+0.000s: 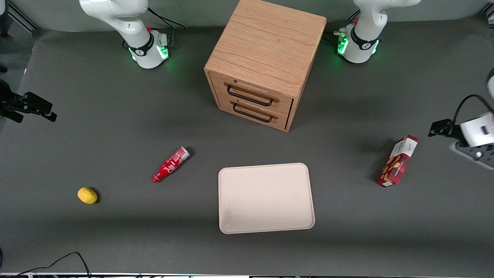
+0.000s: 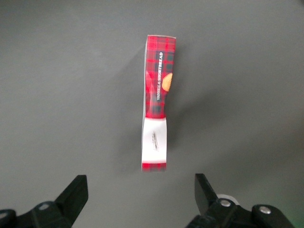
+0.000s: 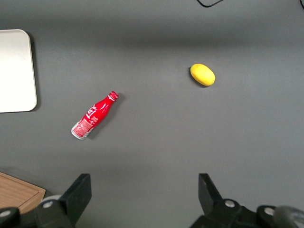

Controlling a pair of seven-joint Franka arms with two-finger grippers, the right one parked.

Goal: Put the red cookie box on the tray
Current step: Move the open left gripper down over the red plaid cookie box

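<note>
A dark grey table mat [image 1: 115, 127] carries, toward the parked arm's end, a small yellow lemon [image 1: 87, 195] and a red plastic bottle [image 1: 170, 165] lying on its side, then a wooden cabinet with 2 drawers [image 1: 263, 61]. The flat cream tray [image 1: 265, 197] lies bare, well apart from the left gripper [image 2: 141, 194]. The gripper hovers with fingers [image 2: 76, 192] spread wide, gripping nothing, high above the slim red plaid cookie box [image 2: 157, 99], which rests on the mat.

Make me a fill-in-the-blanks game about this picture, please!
1. The tray has ____ on it.
2. The red cookie box lies on the ____, toward the working arm's end.
3. The gripper hovers above the box with its fingers ____.
4. The wooden cabinet has ____ drawers.

Missing words: nothing; table; open; two
</note>
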